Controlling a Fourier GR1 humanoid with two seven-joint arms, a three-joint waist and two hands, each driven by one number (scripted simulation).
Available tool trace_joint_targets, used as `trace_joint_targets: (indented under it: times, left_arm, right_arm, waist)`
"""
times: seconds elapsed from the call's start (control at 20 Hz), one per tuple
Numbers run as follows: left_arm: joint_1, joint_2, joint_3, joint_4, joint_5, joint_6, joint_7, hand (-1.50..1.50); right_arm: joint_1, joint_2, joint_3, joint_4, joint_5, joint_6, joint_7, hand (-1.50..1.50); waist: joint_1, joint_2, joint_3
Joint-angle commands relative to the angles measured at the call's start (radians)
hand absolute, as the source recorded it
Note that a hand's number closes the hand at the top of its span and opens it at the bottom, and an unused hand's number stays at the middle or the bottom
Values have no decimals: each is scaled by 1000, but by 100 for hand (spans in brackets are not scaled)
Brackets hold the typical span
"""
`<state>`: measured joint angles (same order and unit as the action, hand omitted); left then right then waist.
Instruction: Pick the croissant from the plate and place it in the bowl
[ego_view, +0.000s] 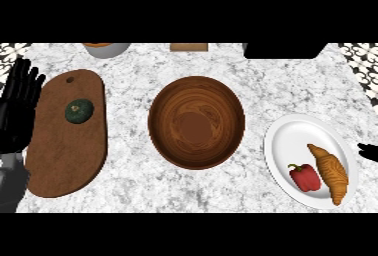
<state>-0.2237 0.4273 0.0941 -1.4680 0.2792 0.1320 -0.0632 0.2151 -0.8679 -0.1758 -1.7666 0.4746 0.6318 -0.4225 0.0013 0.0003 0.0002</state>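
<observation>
A golden croissant (331, 172) lies on the white plate (289, 136) at the right of the counter, next to a red bell pepper (305, 177). The wooden bowl (196, 122) stands in the middle with nothing in it. My left hand (19, 100) rests open at the left edge, fingers up, beside the cutting board. Of my right hand (368, 151) only a black tip shows at the right edge, just right of the plate and apart from the croissant; the rest of the hand is out of view.
A brown cutting board (66, 150) at the left carries a dark green squash (79, 111). Along the far edge stand a grey pot (107, 48), a wooden block (189, 47) and a black object (284, 50). Marble counter shows between board, bowl and plate.
</observation>
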Motion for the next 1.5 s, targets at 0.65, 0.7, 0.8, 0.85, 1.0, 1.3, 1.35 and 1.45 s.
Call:
trace_joint_targets:
  times: [0.65,0.7,0.8,0.85,1.0,1.3,1.35,1.45]
  left_arm:
    - [-2,-78,26,-56,-78,-10,37,0]
    - [-42,-42,68,15,-54,-62,28,0]
    - [23,-38,77,-90,-49,-50,81,0]
    - [-17,-77,42,-20,-86,-29,41,0]
    - [-19,-89,56,-22,-86,-50,40,0]
    - [26,-85,71,-128,-101,-56,110,0]
    - [-32,-78,98,39,-99,-100,1,0]
    - [-36,-84,104,-23,-98,-85,61,0]
  right_arm:
    - [-192,144,82,323,225,-81,-186,-150]
    - [-177,171,90,319,246,-106,-180,-150]
    - [-147,161,95,308,262,-117,-214,-150]
    - [-142,197,122,341,282,-170,-234,-150]
    - [-253,188,116,427,330,-136,-198,-150]
    - [-155,224,112,352,365,-166,-199,-150]
    - [-216,245,138,444,394,-188,-216,-150]
    - [-235,246,109,384,374,-107,-178,-150]
  waist:
    - [0,-1,0]
    - [-3,0,0]
    - [-1,-2,0]
    - [-4,0,0]
    - [1,0,0]
    - [-3,-2,0]
    - [-3,0,0]
    - [-3,-1,0]
